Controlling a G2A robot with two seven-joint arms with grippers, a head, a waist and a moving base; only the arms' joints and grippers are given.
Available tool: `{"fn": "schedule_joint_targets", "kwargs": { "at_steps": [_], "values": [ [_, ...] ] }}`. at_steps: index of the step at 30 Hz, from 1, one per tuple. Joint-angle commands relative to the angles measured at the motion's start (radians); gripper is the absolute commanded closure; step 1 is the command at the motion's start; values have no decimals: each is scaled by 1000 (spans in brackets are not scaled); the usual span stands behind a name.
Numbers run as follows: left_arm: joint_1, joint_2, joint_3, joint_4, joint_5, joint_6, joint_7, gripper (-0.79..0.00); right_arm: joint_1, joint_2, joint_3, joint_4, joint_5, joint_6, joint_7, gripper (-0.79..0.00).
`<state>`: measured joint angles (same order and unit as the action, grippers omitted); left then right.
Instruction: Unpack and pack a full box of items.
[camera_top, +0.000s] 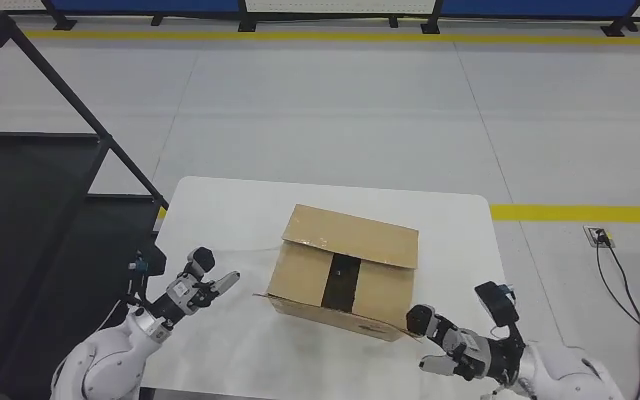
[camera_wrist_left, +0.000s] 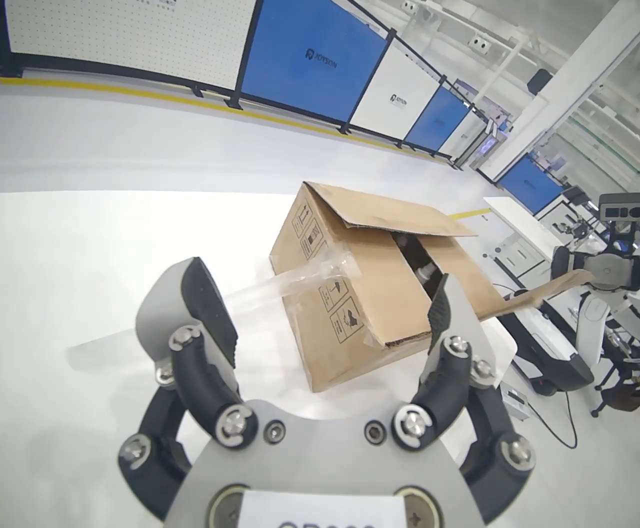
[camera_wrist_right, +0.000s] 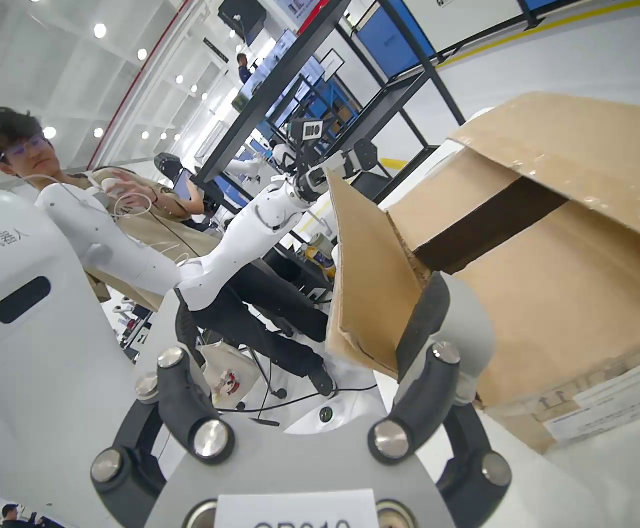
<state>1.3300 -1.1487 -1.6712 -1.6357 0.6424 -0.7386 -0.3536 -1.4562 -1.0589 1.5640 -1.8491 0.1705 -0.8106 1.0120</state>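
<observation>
A cardboard box (camera_top: 345, 272) stands in the middle of the white table (camera_top: 230, 215), with a dark gap between its top flaps. My left gripper (camera_top: 212, 275) hovers open off one end of the box (camera_wrist_left: 370, 285). A strip of clear tape (camera_wrist_left: 295, 280) trails from the box out over the table. My right gripper (camera_top: 428, 343) is open at the box's near corner on the other side. One of its fingers (camera_wrist_right: 430, 310) rests against a side flap (camera_wrist_right: 370, 280) that is swung outward. Items inside the box are barely visible through the gap.
A black metal frame (camera_top: 60, 250) stands close to the table on the left arm's side. The table's edge (camera_top: 300, 392) runs just under both arms. Bare tabletop lies beyond and beside the box.
</observation>
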Motion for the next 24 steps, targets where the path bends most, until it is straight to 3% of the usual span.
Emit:
{"fn": "schedule_joint_targets", "kwargs": {
  "at_steps": [1, 12, 20, 24],
  "values": [
    [-1, 3, 4, 2, 13, -26, -6, -785, -20, 9, -7, -15, -12, -6, -8, -785],
    [-1, 19, 58, 5, 161, -156, -35, -785, -82, 53, -48, -6, -97, -45, -47, -785],
    [-12, 27, 86, 31, 320, -180, 8, -785, -75, 53, -63, 39, 122, 64, -168, -785],
    [-22, 28, 103, 49, 353, -152, 33, -785, -75, 53, -63, 39, 122, 64, -168, -785]
  ]
}}
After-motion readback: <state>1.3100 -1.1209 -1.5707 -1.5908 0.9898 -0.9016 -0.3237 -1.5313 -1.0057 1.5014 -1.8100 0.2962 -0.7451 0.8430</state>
